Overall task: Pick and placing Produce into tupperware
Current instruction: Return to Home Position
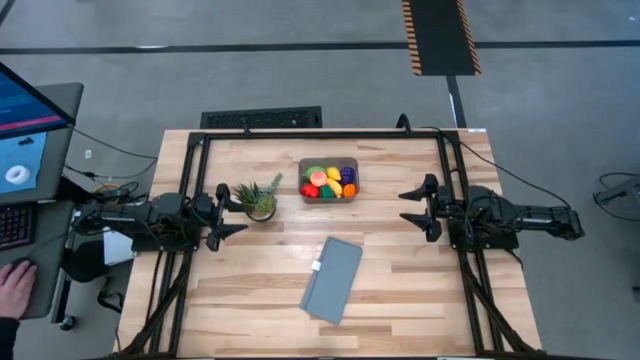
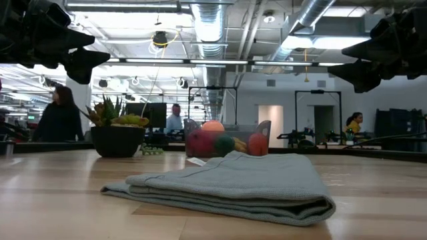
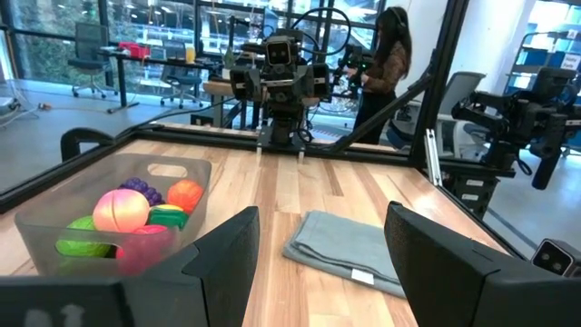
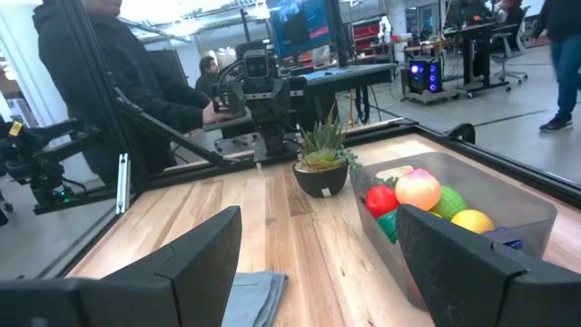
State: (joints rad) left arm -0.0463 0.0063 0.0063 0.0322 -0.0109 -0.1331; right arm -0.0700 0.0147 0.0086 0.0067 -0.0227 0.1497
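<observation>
The smoky-grey tupperware (image 1: 329, 179) stands on the table toward its far edge, between the two arms. Several toy produce pieces (image 1: 330, 183) lie inside it: green, yellow, red, orange and purple; the left wrist view shows a pink-yellow piece (image 3: 121, 210) on top. My left gripper (image 1: 232, 212) hovers open at the table's left side, beside the potted plant. My right gripper (image 1: 415, 208) hovers open at the table's right side, pointing toward the tub. Both are raised off the table and hold nothing.
A spiky green plant in a small dark pot (image 1: 259, 200) stands just left of the tub, close to my left gripper. A folded grey-blue cloth (image 1: 333, 279) lies on the table's near middle. A person's hand (image 1: 14, 283) rests at a keyboard off the left side.
</observation>
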